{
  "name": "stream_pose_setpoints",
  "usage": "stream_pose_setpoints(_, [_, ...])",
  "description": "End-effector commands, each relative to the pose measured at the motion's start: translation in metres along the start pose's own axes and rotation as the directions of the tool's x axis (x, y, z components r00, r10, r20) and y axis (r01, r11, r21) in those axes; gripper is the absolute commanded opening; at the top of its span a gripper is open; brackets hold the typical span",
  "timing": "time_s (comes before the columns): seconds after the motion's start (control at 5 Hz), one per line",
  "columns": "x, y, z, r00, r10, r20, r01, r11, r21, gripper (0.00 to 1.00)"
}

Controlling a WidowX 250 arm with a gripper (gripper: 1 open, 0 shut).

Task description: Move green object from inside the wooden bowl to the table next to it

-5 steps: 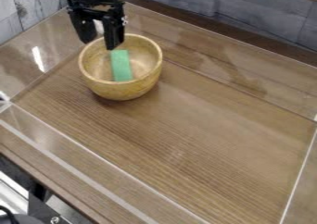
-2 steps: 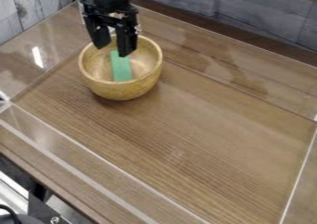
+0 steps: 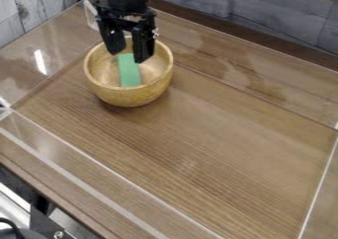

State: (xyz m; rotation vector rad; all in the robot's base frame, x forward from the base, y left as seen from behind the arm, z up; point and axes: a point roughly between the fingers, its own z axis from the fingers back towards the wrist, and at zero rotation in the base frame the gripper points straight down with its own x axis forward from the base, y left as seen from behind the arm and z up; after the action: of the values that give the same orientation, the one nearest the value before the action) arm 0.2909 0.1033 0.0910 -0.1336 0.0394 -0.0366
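Note:
A round tan wooden bowl (image 3: 106, 89) sits on the brown wood-grain table (image 3: 211, 144) at the upper left. Inside it lies a flat bright green object (image 3: 129, 73), leaning along the bowl's pale inside. My black gripper (image 3: 129, 51) points straight down over the bowl's far part, its two fingers spread open on either side of the green object's upper end. Nothing is held between the fingers. The top end of the green object is partly hidden by the fingers.
Clear plastic walls (image 3: 40, 45) run along the table's edges on the left, front and right. A grey plank wall (image 3: 264, 11) stands behind. Bare tabletop stretches to the right of and in front of the bowl.
The gripper has shifted right and slightly down, from over the bowl's far left rim to above the green object's upper end. Its fingers stayed open. Bowl and green object have not moved.

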Motion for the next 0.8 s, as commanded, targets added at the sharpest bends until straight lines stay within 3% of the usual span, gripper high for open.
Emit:
stream_pose_setpoints(0.0, [0.004,-0.006,0.014,0.999,0.038,0.040,-0.038,0.999,0.012,1.00])
stream_pose_setpoints(0.4, [-0.001,-0.001,0.017,1.000,0.011,0.025,-0.011,1.000,0.003,1.00])
stream_pose_setpoints(0.6, [-0.004,0.006,0.005,0.999,0.027,0.023,-0.027,1.000,-0.003,1.00])
